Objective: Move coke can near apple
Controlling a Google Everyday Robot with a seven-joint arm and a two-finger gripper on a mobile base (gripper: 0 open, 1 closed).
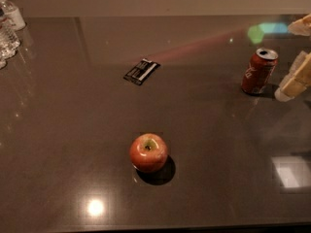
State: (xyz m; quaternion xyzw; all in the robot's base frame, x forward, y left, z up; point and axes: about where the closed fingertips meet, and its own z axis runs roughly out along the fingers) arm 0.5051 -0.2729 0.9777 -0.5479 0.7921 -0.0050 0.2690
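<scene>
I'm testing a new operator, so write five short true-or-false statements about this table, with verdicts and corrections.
1. The coke can stands upright on the right side of the table. True.
2. The apple touches the can. False: it sits well apart, front and centre.
3. The pincer is shut on the can. False: it is open at the right edge, just right of the can.
4. A flat black packet lies farther back than the apple. True.
5. The water bottles stand beside the can. False: they are at the far left corner.
</scene>
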